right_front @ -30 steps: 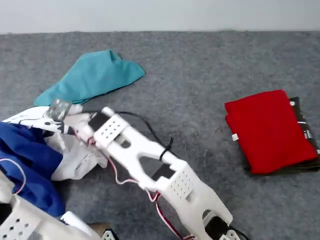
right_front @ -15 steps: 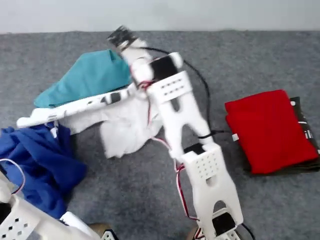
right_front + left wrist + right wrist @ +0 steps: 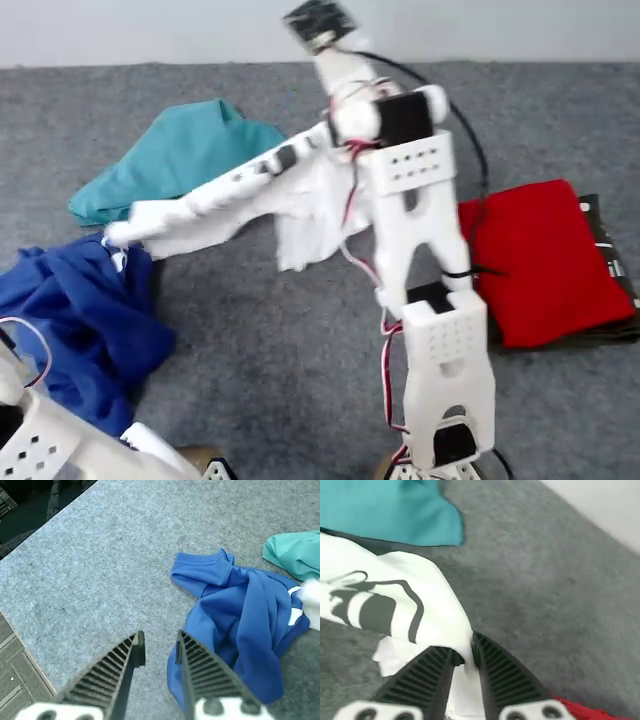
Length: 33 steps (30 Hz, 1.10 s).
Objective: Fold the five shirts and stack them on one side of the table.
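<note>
Surface [image 3: 250,380]: we saw grey felt.
Right claw [image 3: 465,647]: clamped on the white shirt [image 3: 300,205], stretched mid-surface.
Left claw [image 3: 160,640]: we found it apart, empty, above the blue shirt [image 3: 240,610].
Red shirt [image 3: 540,255]: folded at one side.

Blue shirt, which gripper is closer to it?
Left. The left gripper is at the edge of the blue shirt; the right gripper is farther off, clamped on the white shirt.

Table [image 3: 250,380] rough felt; white shirt [image 3: 300,215] matt cloth.
</note>
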### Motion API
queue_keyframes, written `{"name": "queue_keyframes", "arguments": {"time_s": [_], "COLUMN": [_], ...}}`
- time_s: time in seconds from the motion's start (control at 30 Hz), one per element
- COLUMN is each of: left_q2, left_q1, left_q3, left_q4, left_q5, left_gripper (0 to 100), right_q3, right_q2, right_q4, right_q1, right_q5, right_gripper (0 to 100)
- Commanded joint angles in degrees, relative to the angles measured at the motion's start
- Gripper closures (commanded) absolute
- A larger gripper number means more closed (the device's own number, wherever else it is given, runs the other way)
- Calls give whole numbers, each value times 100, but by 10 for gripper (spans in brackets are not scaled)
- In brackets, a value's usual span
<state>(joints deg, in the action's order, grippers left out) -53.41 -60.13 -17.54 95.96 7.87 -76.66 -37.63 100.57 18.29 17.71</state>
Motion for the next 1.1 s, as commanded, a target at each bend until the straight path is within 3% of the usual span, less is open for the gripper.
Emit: {"name": "queue_keyframes", "arguments": {"time_s": [0.0, 0.1, 0.2, 0.37, 0.67, 0.83, 1.07], "left_q2": [-53, -53, -53, -97, -62, -62, -97], "left_q1": [-18, -18, -18, -18, -18, -18, -18], "left_q3": [4, 4, -22, -242, -251, -251, -251], "left_q4": [-123, -114, -105, -132, -132, -132, -132], "left_q5": [-44, -44, -44, -26, -26, -26, -26], "left_gripper": [886, 886, 886, 886, 886, 886, 886], "right_q3": [-53, 396, 976, 1354, 3684, 4879, 5002], "right_q2": [312, 207, 180, 444, 1182, 910, 488], "right_q4": [233, 233, 233, 242, -119, -971, -1640], "right_q1": [-347, -576, -752, -743, 857, 884, 549], "right_q5": [53, 44, 62, 53, 35, 44, 26], "right_gripper": [909, 765, 705, 737, 745, 746, 746]}}
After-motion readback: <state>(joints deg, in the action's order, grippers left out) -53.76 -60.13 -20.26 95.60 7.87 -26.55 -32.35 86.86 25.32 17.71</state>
